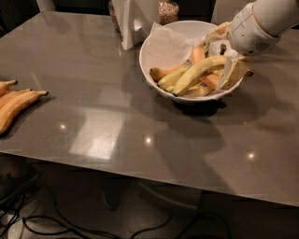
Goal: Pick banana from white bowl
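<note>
**tool poised at the bowl's right edge, banana lying inside**

a grey-brown glossy surface (93, 93) fills most of the view, with ceiling lights showing as small bright spots on it and dark cables (46, 224) on the floor below its near edge. towards the back right stands the white bowl (145, 51), deep and round, lined with crumpled white paper (168, 46). the banana (201, 70), pale yellow-green and the longest fruit there, lies slantwise across the top of the pile inside the bowl, its lower end towards the near left rim and its upper end towards the right rim. shorter orange bananas (163, 73) lie under and beside it.

the tool (225, 52) reaches in from the upper right on a white arm and sits over the bowl's right side. its fingers (233, 72) stand wide apart, one above the banana's right end and one hanging down beside the right rim, with that end between them and not clamped.

well apart, at the left edge, lies an orange bunch (16, 105). behind the bowl stand a white upright object (128, 23) and a jar (168, 9).
</note>
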Tool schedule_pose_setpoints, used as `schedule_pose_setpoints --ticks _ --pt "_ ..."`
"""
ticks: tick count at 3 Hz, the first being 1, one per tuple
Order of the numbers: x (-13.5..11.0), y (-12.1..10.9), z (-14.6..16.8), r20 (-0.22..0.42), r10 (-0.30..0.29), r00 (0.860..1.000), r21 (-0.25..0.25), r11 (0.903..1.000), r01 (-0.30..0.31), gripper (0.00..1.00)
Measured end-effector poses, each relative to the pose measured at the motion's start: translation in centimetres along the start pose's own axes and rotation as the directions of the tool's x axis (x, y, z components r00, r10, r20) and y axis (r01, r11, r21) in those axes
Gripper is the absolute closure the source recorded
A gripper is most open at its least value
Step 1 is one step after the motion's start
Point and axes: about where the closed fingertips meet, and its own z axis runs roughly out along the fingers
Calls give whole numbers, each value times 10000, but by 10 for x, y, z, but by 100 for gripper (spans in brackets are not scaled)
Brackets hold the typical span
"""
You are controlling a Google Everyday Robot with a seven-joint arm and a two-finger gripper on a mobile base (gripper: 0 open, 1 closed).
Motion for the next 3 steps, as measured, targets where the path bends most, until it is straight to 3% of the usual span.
schedule_pose_setpoints --ticks 1,2,3 --pt "10 -11 21 7 3 10000 -37 10000 -3 31" --pt "9 -16 29 102 41 9999 -35 10000 -41 31" --pt "8 -18 32 145 56 9999 -44 10000 -56 37"
